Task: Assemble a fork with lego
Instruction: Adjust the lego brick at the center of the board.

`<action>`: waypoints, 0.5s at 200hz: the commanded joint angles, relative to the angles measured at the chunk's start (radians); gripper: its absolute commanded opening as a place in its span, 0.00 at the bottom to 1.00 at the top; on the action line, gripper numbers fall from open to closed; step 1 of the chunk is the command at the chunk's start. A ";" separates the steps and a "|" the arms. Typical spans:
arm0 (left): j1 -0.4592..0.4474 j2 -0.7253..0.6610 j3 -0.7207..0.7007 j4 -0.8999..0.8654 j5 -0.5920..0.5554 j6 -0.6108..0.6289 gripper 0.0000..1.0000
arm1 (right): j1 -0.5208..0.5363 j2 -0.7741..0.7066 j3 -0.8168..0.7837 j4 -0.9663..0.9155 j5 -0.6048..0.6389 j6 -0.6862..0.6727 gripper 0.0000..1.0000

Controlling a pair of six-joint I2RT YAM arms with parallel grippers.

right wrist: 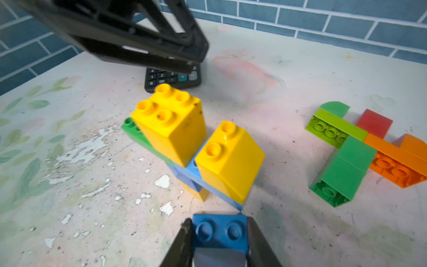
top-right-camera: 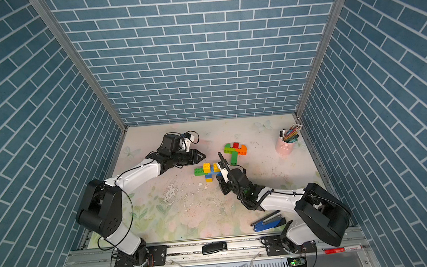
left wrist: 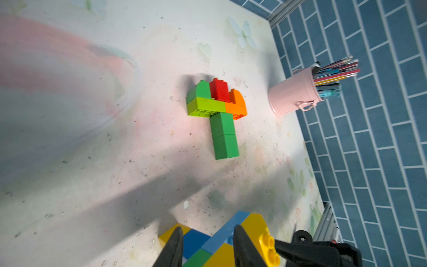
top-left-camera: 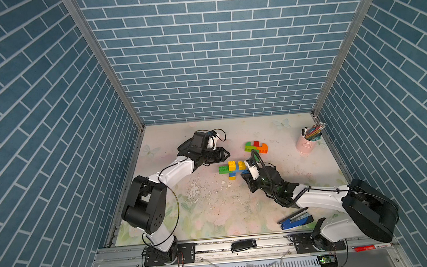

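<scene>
Two lego builds lie on the table. A flat one of green, lime, red and orange bricks (top-left-camera: pixel 256 146) (top-right-camera: pixel 235 149) (left wrist: pixel 219 108) (right wrist: pixel 360 150) is at the back right. A yellow, blue and green one (top-left-camera: pixel 234 167) (top-right-camera: pixel 208 169) (right wrist: pixel 196 143) (left wrist: pixel 221 245) stands mid-table. My right gripper (right wrist: pixel 219 220) (top-left-camera: pixel 245 174) is shut on a dark blue brick (right wrist: pixel 219 228), studs facing the build and close to its light blue corner. My left gripper (left wrist: pixel 208 231) (top-left-camera: pixel 227 154) hovers just above and behind that build. Its fingers stand slightly apart with nothing between them.
A pink cup of pencils (top-left-camera: pixel 305 143) (left wrist: pixel 295 92) stands at the back right by the wall. A blue stapler (top-left-camera: pixel 296 220) lies front right under my right arm. A black calculator (right wrist: pixel 173 78) sits behind the mid-table build, below my left gripper. Blue brick walls enclose three sides.
</scene>
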 commanded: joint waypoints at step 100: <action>-0.009 -0.024 -0.081 -0.106 -0.155 -0.033 0.36 | -0.078 0.132 0.112 0.109 0.043 0.106 0.00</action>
